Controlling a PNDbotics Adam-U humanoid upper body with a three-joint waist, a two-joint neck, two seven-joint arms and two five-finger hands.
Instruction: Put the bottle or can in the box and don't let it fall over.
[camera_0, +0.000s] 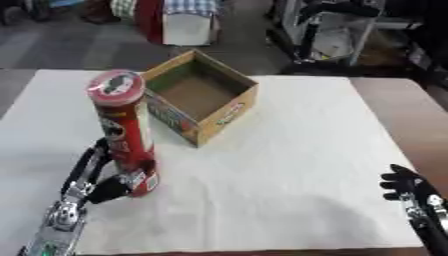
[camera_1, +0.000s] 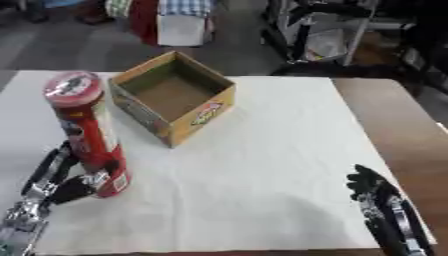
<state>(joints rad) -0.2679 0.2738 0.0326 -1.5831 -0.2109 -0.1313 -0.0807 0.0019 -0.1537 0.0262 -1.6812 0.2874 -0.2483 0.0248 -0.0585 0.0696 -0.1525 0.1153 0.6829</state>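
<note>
The left hand (camera_0: 92, 177) reaches up from the lower left corner, its arm lying along the white cloth (camera_0: 280, 165). Its fingers rise behind the lower part of a tall red can (camera_0: 124, 131) and its thumb curls round the front near the can's base, so the hand is closed round the can. The can stands upright on the cloth, its round red lid facing up, and it leans very slightly, if at all.

The right hand (camera_1: 372, 192) shows at the lower right, at the cloth's right edge and well apart from the can. Its dark fingers are bent a little and hold nothing; it looks relaxed.

A cardboard box (camera_0: 203, 96) sits just behind and to the right of the can, turned so that one corner points toward the can's side of the cloth. Its top is open and only its brown floor shows inside. Printed labels in red, green and yellow run along its two near sides. The can's top stands higher than the box's rim, and the near left wall of the box is just beside the can.

The cloth covers most of the brown counter (camera_0: 411, 115), which shows bare to the right of the box. Beyond the box, past the counter's far edge, there is blurred furniture on a grey floor.
</note>
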